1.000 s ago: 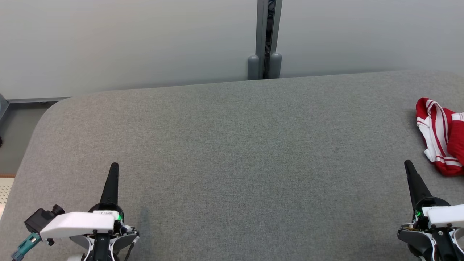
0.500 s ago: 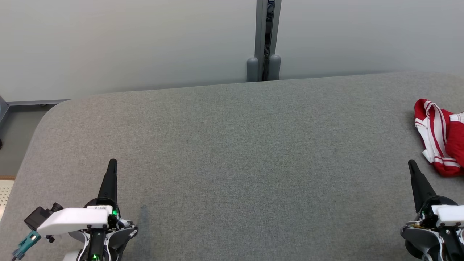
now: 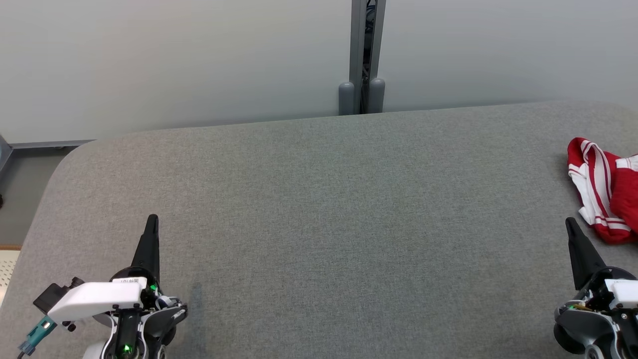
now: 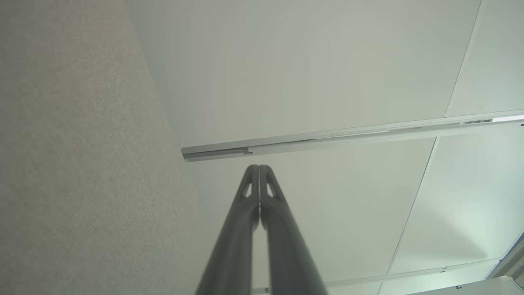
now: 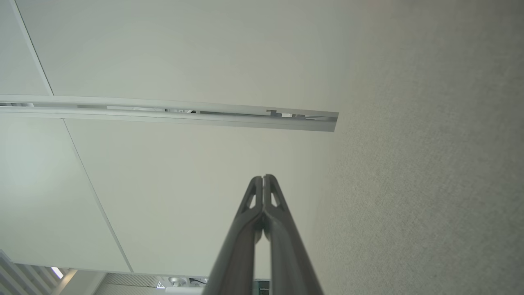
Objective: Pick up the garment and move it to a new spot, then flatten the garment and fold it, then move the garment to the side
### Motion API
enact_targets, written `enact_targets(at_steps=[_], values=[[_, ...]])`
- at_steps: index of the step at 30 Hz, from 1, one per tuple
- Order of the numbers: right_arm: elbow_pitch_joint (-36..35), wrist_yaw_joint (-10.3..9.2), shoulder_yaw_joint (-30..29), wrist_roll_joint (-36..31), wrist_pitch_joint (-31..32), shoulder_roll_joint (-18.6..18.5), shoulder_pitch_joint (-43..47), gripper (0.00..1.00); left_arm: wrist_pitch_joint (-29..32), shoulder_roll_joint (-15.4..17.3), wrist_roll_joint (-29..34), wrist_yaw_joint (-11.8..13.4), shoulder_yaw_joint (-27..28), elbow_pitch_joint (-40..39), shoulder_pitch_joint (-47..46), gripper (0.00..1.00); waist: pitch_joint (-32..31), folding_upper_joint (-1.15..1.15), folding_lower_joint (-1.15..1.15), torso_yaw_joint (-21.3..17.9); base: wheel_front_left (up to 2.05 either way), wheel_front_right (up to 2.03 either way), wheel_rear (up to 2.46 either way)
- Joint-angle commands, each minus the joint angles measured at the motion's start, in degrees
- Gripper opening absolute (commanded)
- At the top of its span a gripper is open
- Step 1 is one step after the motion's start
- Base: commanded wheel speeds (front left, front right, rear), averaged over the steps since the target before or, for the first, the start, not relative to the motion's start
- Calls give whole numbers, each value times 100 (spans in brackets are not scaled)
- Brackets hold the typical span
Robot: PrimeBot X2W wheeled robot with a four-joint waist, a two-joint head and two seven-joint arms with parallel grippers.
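Grey fabric-covered worktop [image 3: 319,224] is filling the foreground, rounded corner sitting far left. Pale wall panels [image 3: 174,60] are running behind it, a grey metal post [image 3: 360,50] splitting them at centre. Strip of greyish floor [image 3: 22,184] is showing at left. Light is falling soft and even.

A broad grey felt-covered tabletop [image 3: 319,224] with a rounded far-left corner stretches ahead. Behind it stand pale grey wall panels [image 3: 174,60], split by a vertical grey metal post [image 3: 359,50] with two rounded grey caps [image 3: 346,97] at its foot. Dull grey floor [image 3: 20,199] shows at the left.
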Motion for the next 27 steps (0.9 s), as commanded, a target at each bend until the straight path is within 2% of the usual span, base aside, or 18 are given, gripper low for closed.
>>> enact_targets(at_steps=[1,27], values=[[34,1,-47,121,39,-51,-73,0,36,22,-98,-40,23,15,-124,0,-4,0,0,-1,0,0,0],[50,1,-123,139,129,9,-90,0,82,-7,-133,-44,67,37,-126,0,-15,0,0,-4,0,0,0]])
